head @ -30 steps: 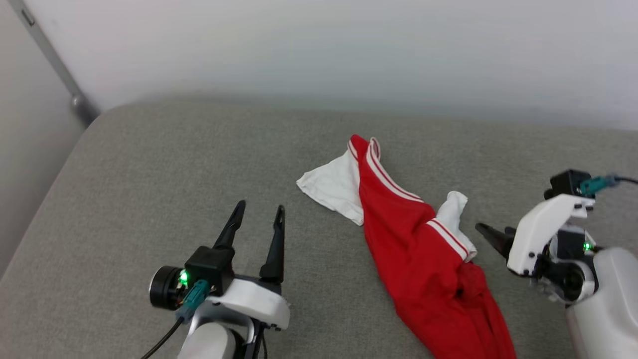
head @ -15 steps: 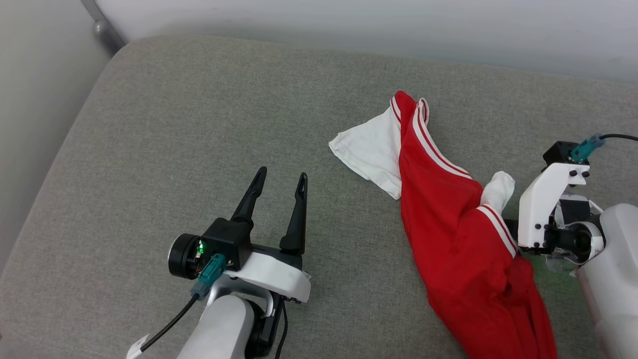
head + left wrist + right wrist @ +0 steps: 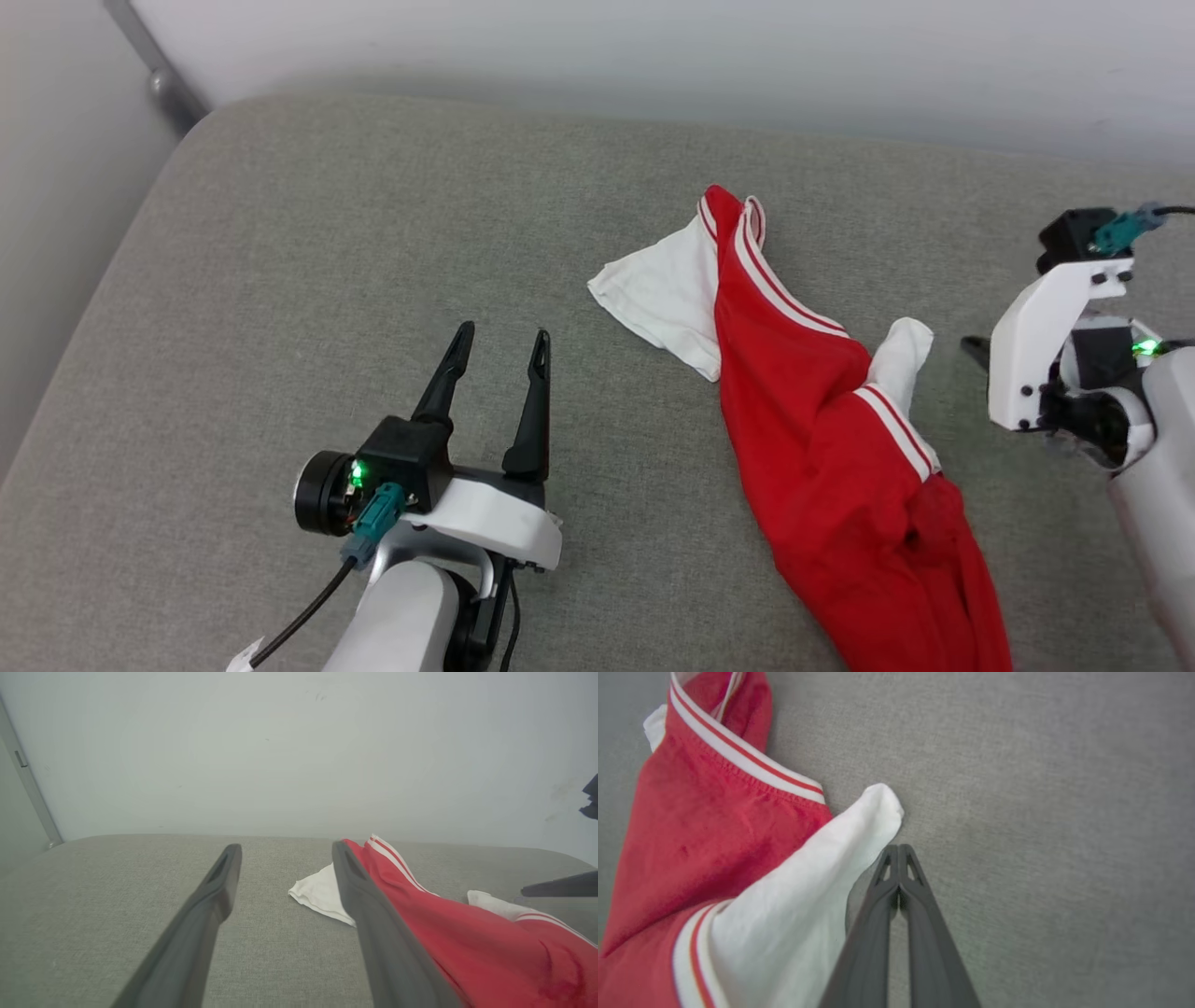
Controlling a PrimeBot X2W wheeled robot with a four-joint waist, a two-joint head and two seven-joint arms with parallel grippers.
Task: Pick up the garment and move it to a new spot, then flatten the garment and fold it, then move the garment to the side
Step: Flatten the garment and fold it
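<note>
Garment (image 3: 812,439): red shirt with white sleeves and striped trim, bunched into a long twisted strip. It lies on a grey cushion (image 3: 327,261), right of centre, running from the middle towards the near right edge.

Sleeves: one white sleeve (image 3: 658,294) is spread flat on the strip's left. The other sleeve (image 3: 808,891) pokes up on its right.

Left claw (image 3: 502,332): fingers spread and empty, resting over bare cushion well apart from the shirt on its right.

Right claw (image 3: 896,848): fingers pressed together with no cloth between them, the tip just beside the end of the raised sleeve and over bare cushion.

Surroundings: a pale wall (image 3: 653,56) stands behind the cushion. A grey metal strip (image 3: 154,70) runs down the far left corner. Nothing lies between either claw and the shirt.
</note>
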